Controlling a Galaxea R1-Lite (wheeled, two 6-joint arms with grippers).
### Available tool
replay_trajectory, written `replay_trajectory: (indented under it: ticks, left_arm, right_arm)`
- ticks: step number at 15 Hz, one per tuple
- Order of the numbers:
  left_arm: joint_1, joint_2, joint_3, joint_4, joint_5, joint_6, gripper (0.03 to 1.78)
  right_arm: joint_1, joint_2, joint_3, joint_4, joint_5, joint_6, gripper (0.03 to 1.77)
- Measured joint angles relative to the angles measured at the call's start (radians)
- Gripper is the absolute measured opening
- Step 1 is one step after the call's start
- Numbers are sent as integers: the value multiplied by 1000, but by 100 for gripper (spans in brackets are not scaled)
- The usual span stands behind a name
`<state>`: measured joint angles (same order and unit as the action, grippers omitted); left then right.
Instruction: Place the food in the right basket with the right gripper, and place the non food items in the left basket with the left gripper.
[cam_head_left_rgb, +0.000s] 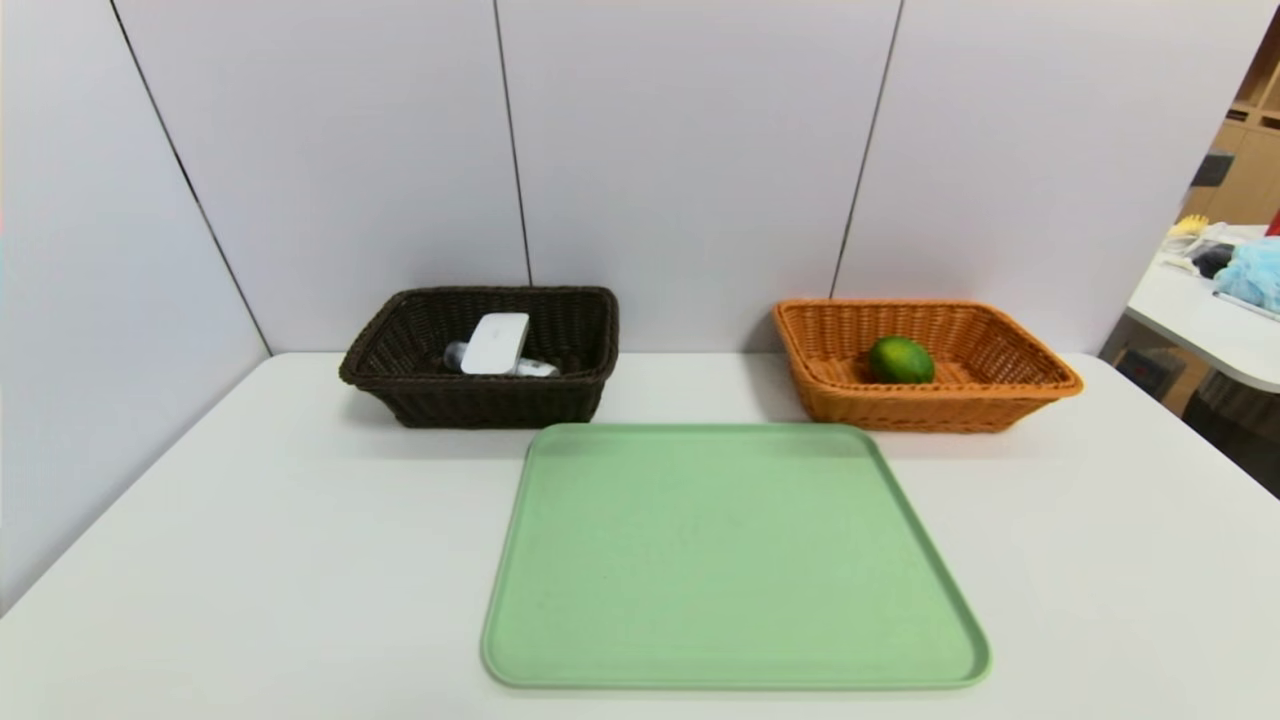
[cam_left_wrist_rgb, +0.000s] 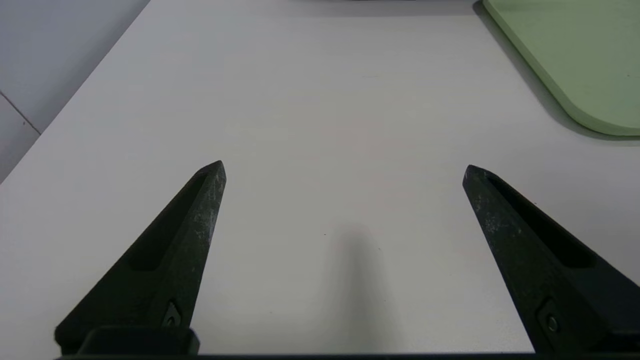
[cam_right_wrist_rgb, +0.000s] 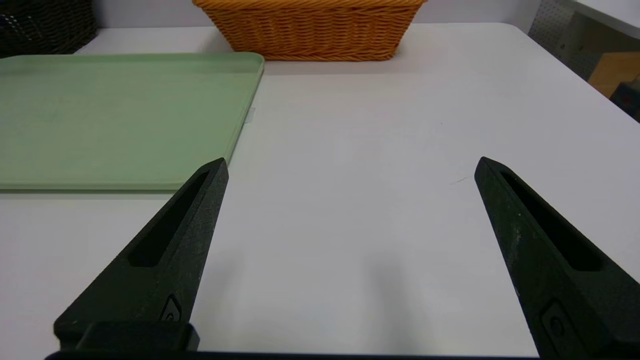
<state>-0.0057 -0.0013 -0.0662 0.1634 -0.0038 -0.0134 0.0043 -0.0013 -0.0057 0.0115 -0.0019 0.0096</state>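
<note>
Nearest you lies one green tray (cam_head_left_rgb: 735, 560), bare. Your left gripper (cam_left_wrist_rgb: 344, 170) and right gripper (cam_right_wrist_rgb: 351, 167) both hover over the table (cam_head_left_rgb: 250, 540), fingers spread apart, beyond the head view. Two baskets stand past them: the dark basket (cam_head_left_rgb: 480, 400) holds a white device (cam_head_left_rgb: 495, 343), the orange basket (cam_head_left_rgb: 930, 400) one lime (cam_head_left_rgb: 900, 360). No writing is legible.

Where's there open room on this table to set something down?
The green tray is bare all over. White table lies open on the tray's left up to the wall, and on its right to the table edge. Crowded: the dark basket holding a white item, the orange basket holding a lime.
</note>
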Motion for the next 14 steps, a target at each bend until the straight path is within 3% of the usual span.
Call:
replay_trajectory:
  ticks: [4,6,14]
  left_arm:
    - [0,0,0,0,7,-46,169]
    - [0,0,1,-4,42,-86,169]
    - [0,0,5,-20,42,-88,169]
  right_arm:
    - [0,0,4,-6,2,2,170]
    - [0,0,4,-12,2,3,170]
    - [0,0,6,-13,2,26,170]
